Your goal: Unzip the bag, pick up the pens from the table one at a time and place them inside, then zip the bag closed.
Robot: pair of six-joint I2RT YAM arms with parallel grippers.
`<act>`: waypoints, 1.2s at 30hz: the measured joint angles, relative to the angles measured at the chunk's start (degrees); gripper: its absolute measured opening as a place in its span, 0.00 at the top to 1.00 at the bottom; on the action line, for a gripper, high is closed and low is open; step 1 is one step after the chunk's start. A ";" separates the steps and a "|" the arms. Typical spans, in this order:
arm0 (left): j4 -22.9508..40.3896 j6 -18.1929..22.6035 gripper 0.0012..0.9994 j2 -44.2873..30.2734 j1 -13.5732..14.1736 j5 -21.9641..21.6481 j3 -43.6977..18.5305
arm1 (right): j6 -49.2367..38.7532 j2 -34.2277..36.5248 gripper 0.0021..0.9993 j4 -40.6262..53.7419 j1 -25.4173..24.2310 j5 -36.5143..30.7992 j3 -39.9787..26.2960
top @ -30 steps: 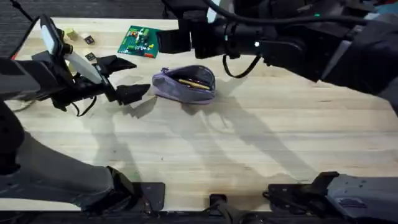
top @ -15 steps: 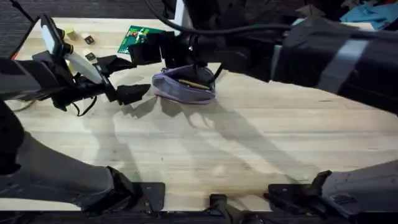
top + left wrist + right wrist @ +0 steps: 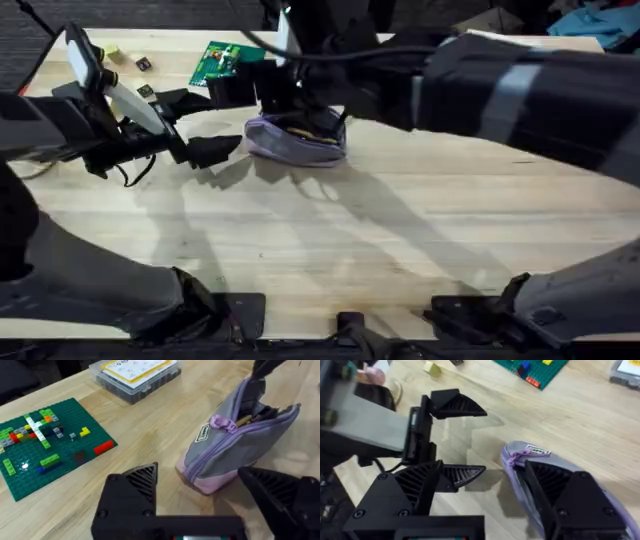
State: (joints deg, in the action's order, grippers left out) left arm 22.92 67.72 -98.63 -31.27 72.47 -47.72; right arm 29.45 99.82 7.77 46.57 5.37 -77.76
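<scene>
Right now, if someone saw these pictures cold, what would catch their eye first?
Probably the big dark right arm sweeping across the far side of the table, its hand down at the open lavender bag. Next, the left hand open just beside the bag's zipper-pull end, not touching it. After that, the bright green brick baseplate behind the bag, with a clear plastic box farther back.
</scene>
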 joint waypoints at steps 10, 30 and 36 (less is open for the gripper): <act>0.00 0.00 0.01 0.00 0.00 0.00 0.00 | 0.17 7.92 0.00 -4.51 0.00 -4.49 0.00; 0.00 0.00 0.01 0.00 0.00 0.00 0.00 | 0.21 10.46 0.15 -6.72 -0.09 -8.62 -0.13; 0.00 0.00 0.01 0.00 0.00 0.00 0.00 | 0.35 10.46 0.18 -9.84 0.00 -9.25 -0.13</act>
State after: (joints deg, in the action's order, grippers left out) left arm 22.92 67.72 -98.63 -31.27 72.47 -47.72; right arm 29.80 110.28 -2.06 46.57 -3.88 -77.89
